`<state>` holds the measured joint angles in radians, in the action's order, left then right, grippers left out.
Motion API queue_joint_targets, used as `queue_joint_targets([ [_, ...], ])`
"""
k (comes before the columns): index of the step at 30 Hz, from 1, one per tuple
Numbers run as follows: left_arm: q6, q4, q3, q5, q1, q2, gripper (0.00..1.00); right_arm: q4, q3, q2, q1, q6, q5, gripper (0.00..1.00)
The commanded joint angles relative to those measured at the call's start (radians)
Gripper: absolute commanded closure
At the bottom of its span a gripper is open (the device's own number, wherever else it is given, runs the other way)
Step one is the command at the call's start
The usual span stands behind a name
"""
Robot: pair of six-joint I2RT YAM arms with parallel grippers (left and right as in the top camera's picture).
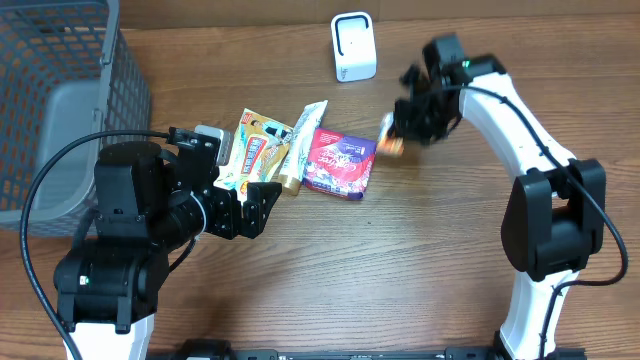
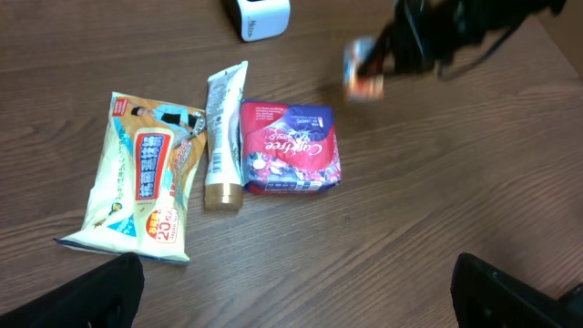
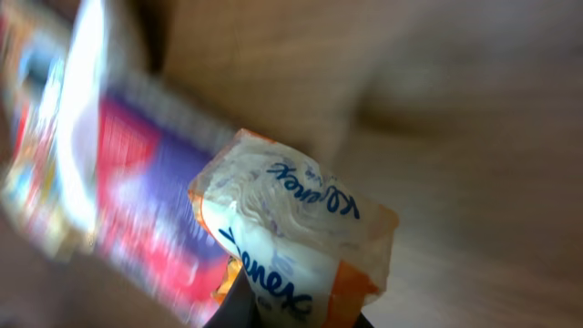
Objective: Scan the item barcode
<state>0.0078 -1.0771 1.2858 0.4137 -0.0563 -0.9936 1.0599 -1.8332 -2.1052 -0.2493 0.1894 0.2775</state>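
- Though the overhead view shows only a blur, in the right wrist view we read "Kleenex" on the crinkly plastic tissue pack (image 3: 291, 239), clenched by our right gripper (image 1: 400, 132) just right of the glossy purple pouch (image 1: 340, 162).
- Our left gripper (image 1: 240, 172) stands spread wide, near left.

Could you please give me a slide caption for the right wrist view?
Right tool shut on a Kleenex pack, blurred packets on the table behind.

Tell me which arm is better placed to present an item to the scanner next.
Right. The right gripper is shut on the Kleenex pack, close to the white scanner. The left gripper is open, empty, and farther from it.
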Motion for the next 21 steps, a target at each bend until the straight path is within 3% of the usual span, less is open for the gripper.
queue_joint_targets([
  [1,0.023,0.003,0.019,-0.006,0.007,-0.001,0.0,-0.075,-0.11,0.013,-0.042,0.088,-0.45,0.96],
  [4,0.023,0.003,0.019,-0.006,0.007,-0.001,0.0,-0.228,-0.117,0.012,-0.082,-0.047,-0.586,0.96],
  [8,0.023,0.003,0.019,-0.006,0.007,-0.002,0.0,-0.43,-0.114,-0.015,-0.14,-0.288,-0.603,0.96],
  [11,0.023,0.003,0.019,-0.006,0.007,-0.001,0.0,-0.581,-0.114,-0.052,-0.179,-0.566,-0.602,0.96],
  [16,0.023,0.003,0.019,-0.006,0.007,-0.001,0.0,-0.739,-0.114,-0.126,-0.209,-0.909,-0.611,0.96],
  [21,0.023,0.003,0.019,-0.006,0.007,-0.001,0.0,-0.855,-0.114,-0.203,-0.21,-1.117,-0.692,0.96],
])
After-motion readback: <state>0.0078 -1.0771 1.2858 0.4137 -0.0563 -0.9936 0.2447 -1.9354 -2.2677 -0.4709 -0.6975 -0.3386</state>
